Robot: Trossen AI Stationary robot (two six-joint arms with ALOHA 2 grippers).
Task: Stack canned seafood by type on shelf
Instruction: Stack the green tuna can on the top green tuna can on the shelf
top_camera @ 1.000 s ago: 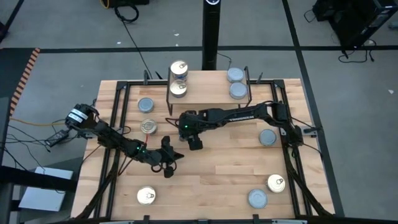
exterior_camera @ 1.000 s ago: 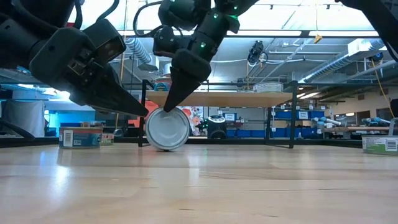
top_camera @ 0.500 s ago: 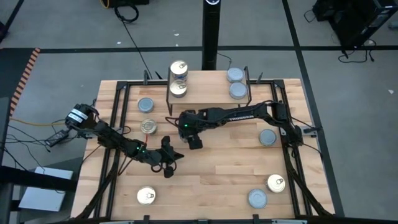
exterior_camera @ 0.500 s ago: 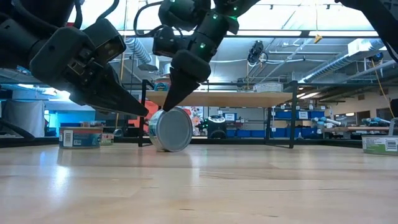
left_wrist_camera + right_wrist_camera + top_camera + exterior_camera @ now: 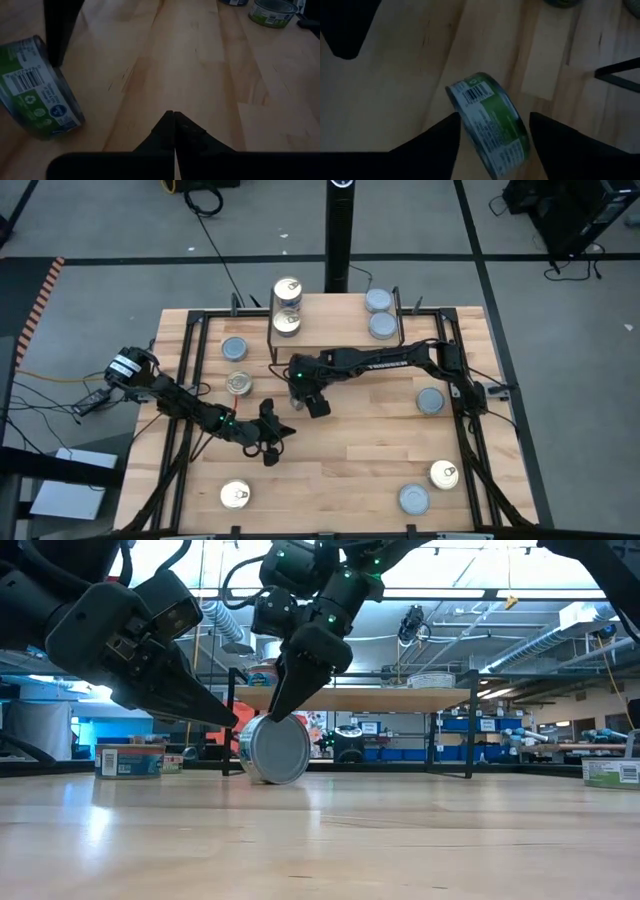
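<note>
Right gripper jaws straddle, wide, a tin on edge, its top hidden; left gripper shut.

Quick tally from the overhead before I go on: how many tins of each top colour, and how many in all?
Gold pull-tab tins: 5
Blue-grey tins: 5
Tin on its edge, between the fingers of the right tool, top colour unclear: 1
Total: 11 visible; any tins stacked underneath are hidden.

Bare slatted wooden tabletop lies open toward the near edge; mid-table, a green-labelled round tin on edge stands in front of the left part of the small raised light-wood shelf.
</note>
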